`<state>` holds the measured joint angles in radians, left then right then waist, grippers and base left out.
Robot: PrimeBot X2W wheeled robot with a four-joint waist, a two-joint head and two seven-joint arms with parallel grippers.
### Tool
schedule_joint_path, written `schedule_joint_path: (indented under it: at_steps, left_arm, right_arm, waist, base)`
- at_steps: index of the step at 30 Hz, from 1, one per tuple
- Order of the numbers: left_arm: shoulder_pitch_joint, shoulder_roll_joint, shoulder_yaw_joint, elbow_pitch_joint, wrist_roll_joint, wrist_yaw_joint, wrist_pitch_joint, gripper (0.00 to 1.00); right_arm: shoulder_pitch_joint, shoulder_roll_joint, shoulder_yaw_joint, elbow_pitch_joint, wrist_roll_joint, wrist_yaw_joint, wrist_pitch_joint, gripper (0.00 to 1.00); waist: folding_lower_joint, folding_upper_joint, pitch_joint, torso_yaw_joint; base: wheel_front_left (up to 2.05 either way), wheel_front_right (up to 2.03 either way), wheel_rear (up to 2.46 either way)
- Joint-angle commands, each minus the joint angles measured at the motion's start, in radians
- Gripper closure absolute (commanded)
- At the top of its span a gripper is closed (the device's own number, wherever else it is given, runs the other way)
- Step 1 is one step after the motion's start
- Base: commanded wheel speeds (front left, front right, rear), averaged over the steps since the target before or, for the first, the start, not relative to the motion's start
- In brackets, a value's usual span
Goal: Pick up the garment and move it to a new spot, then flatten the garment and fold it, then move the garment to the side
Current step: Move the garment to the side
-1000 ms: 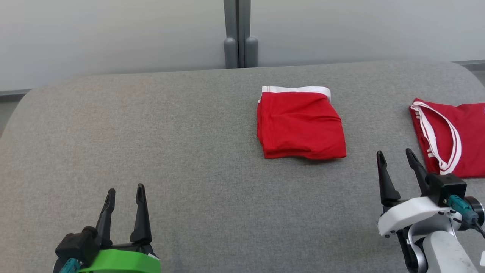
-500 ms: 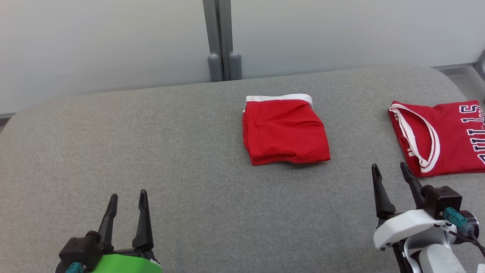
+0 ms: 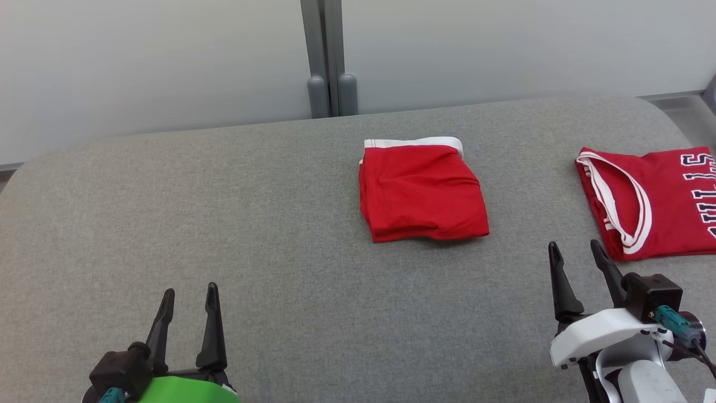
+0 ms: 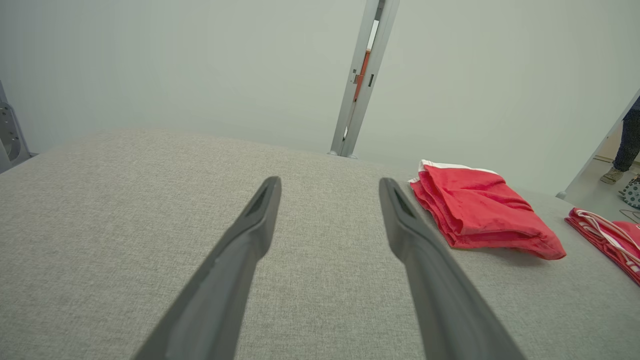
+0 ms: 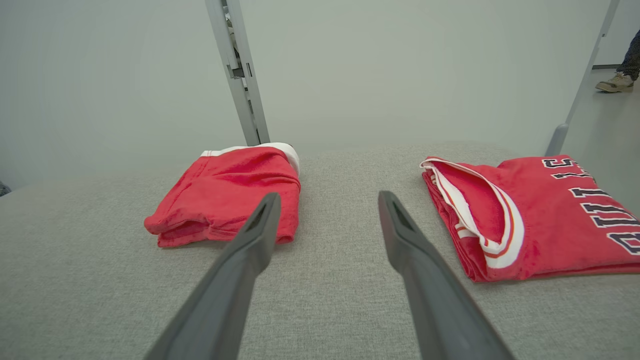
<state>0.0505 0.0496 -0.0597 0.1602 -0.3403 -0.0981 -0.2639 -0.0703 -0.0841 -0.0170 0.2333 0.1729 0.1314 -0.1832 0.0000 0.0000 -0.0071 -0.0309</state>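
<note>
Stretching across most of the head view, the grey padded table (image 3: 224,224) ends at a far edge under the pale wall (image 3: 140,56), curving off at the upper left and upper right of the frame. A grey post (image 3: 327,56) stands behind that far edge at upper centre. The left half of the table is bare grey cloth, and a wide bare band runs along the bottom of the frame between the two arms.

The left gripper (image 3: 189,289) sits at the lower left with its jaws spread and nothing between them; in the left wrist view its fingers (image 4: 330,181) point over bare cloth. The right gripper (image 3: 575,244) sits at the lower right, jaws likewise spread and holding nothing.

The folded red shorts (image 3: 422,193) lie flat just right of centre, white waistband toward the far edge, well apart from both grippers. They lie up and to the right of the left jaws (image 4: 480,210), and up and to the left of the right jaws (image 5: 230,195). A red jersey (image 3: 660,201) with white trim lies at the right edge of the frame, near the right fingertips but not touching them (image 5: 540,220). A person's shoe (image 5: 614,82) shows on the floor at upper right in the right wrist view.
</note>
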Motion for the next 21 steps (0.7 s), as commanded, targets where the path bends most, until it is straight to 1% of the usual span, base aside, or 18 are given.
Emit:
schedule_joint_path:
  at_steps: [1, 8, 12, 16, 21]
  left_arm:
    - [-0.001, 0.002, 0.004, 0.001, 0.013, -0.005, 0.0, 0.0]
    - [-0.011, 0.002, -0.001, 0.003, 0.012, -0.006, 0.0, 0.0]
    - [-0.018, 0.002, -0.005, -0.003, 0.003, -0.003, 0.0, 0.0]
    - [-0.034, 0.002, -0.014, -0.011, 0.0, -0.004, 0.0, 0.0]
    - [-0.065, 0.002, -0.031, -0.027, -0.004, -0.006, 0.0, 0.0]
  right_arm:
    - [0.005, 0.0, -0.002, -0.001, 0.003, -0.002, 0.001, 0.0]
    - [-0.002, -0.001, -0.01, -0.003, -0.001, -0.002, 0.004, 0.0]
    - [-0.024, -0.013, -0.016, -0.009, 0.0, -0.002, 0.037, 0.0]
    - [-0.102, -0.046, -0.018, -0.005, 0.001, -0.001, 0.129, 0.0]
    - [-0.263, -0.118, -0.007, 0.052, 0.023, -0.001, 0.327, 0.0]
  waist:
    - [0.0, 0.0, 0.001, 0.001]
    - [0.0, 0.0, 0.008, 0.015]
    - [0.0, 0.0, 0.017, 0.031]
    - [0.0, 0.0, 0.048, 0.05]
    - [0.0, 0.0, 0.107, 0.087]
  base:
    - [0.0, 0.0, 0.0]
    - [0.0, 0.0, 0.0]
    - [0.0, 0.0, 0.0]
    - [0.0, 0.0, 0.0]
    - [0.0, 0.0, 0.0]
